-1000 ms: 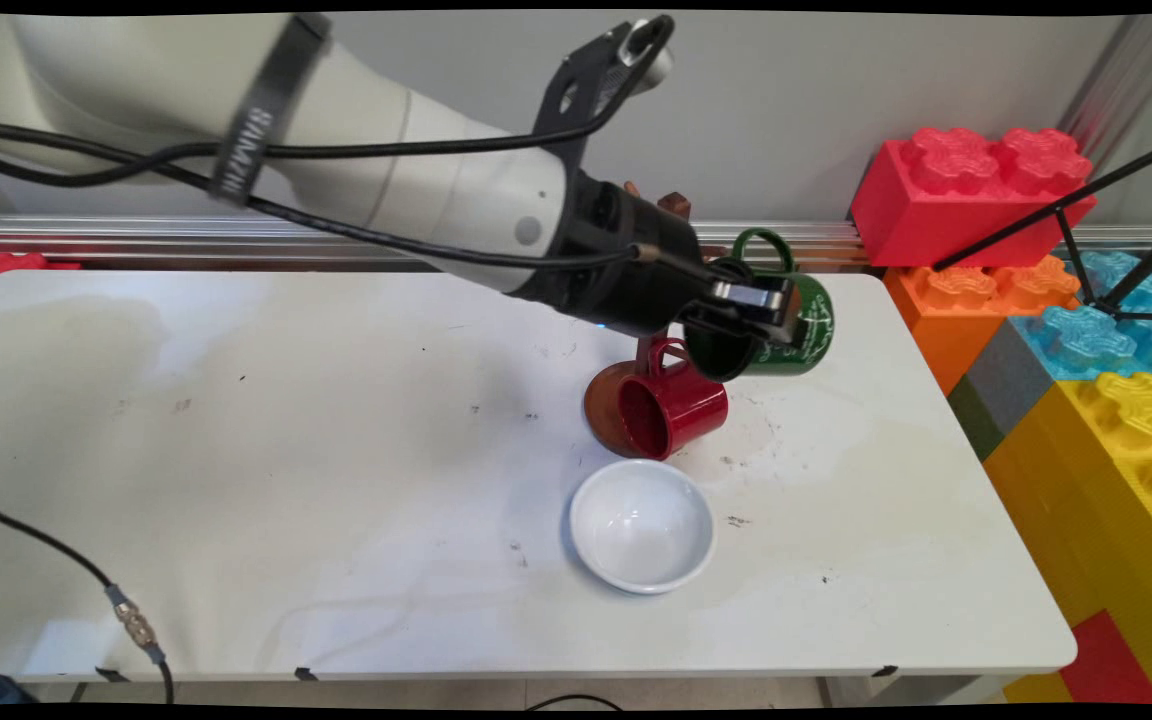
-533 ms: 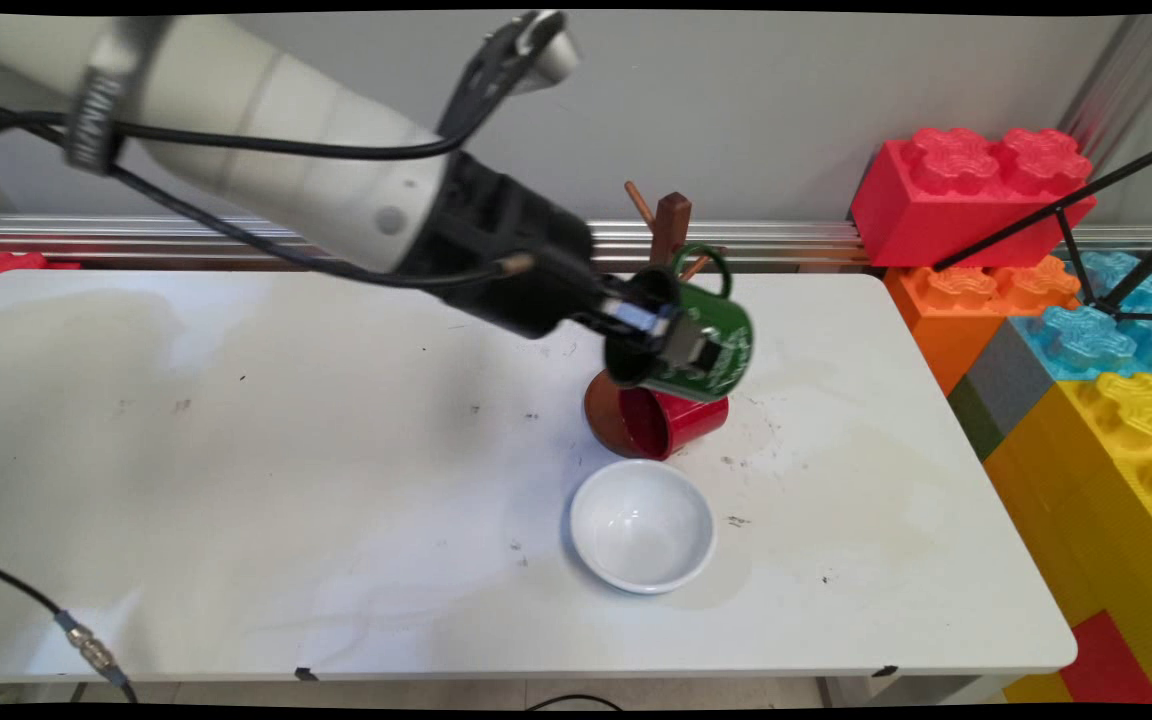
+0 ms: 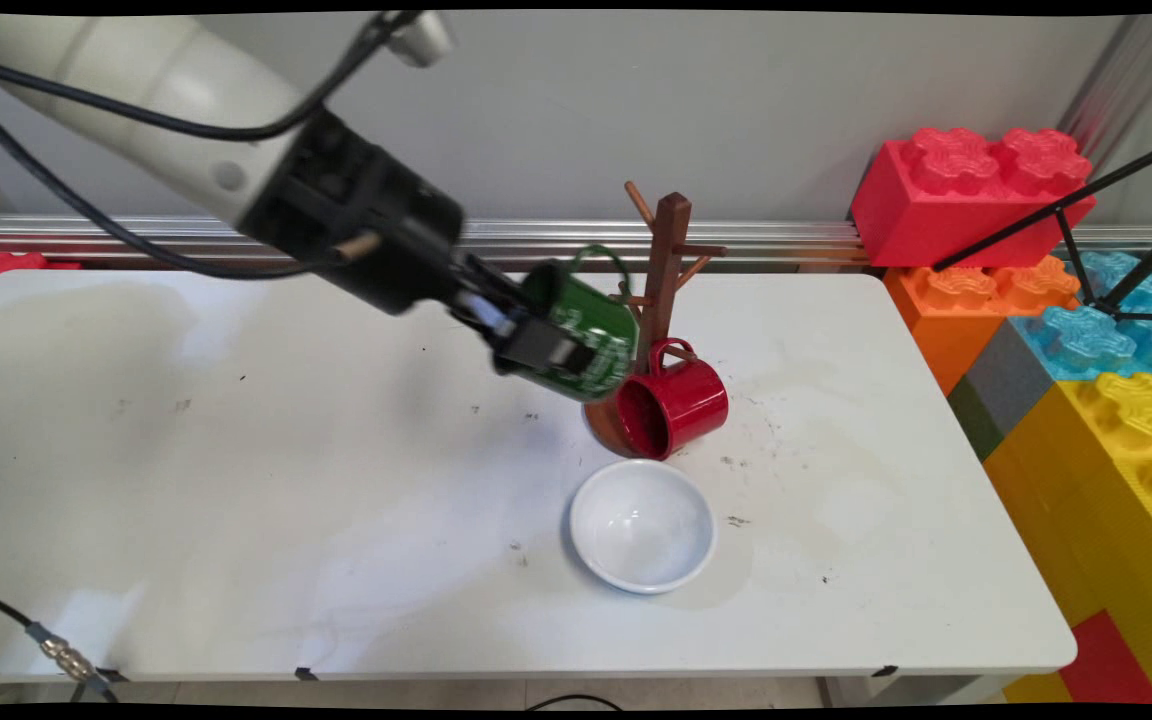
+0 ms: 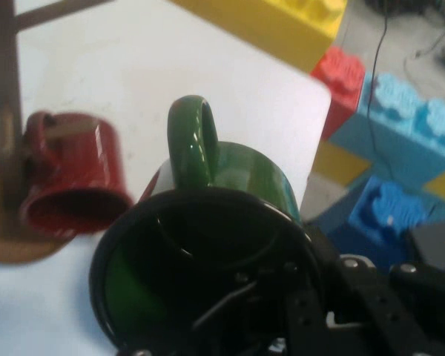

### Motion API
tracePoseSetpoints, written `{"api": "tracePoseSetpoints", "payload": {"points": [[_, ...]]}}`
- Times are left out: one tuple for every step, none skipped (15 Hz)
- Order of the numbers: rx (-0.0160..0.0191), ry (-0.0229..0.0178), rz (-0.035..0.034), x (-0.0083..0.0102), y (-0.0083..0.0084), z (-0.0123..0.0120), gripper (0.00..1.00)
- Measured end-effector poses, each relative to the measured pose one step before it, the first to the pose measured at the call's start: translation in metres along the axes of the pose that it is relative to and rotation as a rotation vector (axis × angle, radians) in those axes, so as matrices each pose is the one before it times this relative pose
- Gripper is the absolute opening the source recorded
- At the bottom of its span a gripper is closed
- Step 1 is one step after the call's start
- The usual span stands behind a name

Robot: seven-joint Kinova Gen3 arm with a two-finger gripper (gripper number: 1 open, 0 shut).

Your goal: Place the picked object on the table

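1. I note the white bowl (image 3: 642,525) nearest me on the worktop (image 3: 236,480), clear of the carried load.
2. I keep the tool (image 3: 536,345) clamped on the green mug (image 3: 581,335), held tilted in the air, one finger inside the rim.
3. I judge it best to carry the load level, avoiding the red mug (image 3: 676,405) hanging on the wooden mug tree (image 3: 666,270) just beside.
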Motion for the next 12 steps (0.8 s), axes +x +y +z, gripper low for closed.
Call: {"api": "tracePoseSetpoints", "payload": {"points": [[0.00831,-0.02161,0.01814,-0.00253,-0.00525,-0.00827,0.0],[0.00555,-0.01482,0.01206,-0.0019,-0.00375,-0.00528,0.0],[0.00751,-0.01873,0.01596,-0.00263,-0.00474,-0.00598,0.0],[0.00824,-0.0183,0.01582,-0.00281,-0.00485,-0.00572,0.0],[0.01113,-0.02189,0.02249,-0.00325,-0.00628,-0.00601,0.0],[0.00686,-0.0135,0.01437,-0.0021,-0.00403,-0.00338,0.0],[0.01125,-0.02049,0.02559,-0.00292,-0.00596,-0.00428,0.0],[0.00784,-0.01331,0.0165,-0.00204,-0.00403,-0.0024,0.0],[0.01123,-0.02171,0.02523,-0.00291,-0.00551,-0.00252,0.0],[0.01258,-0.0239,0.02932,-0.00296,-0.00559,-0.00183,0.0],[0.01243,-0.02499,0.02886,-0.00273,-0.00468,-0.00013,0.0],[0.01243,-0.02045,0.0213,-0.0021,-0.00355,0.00083,0.0]]}}
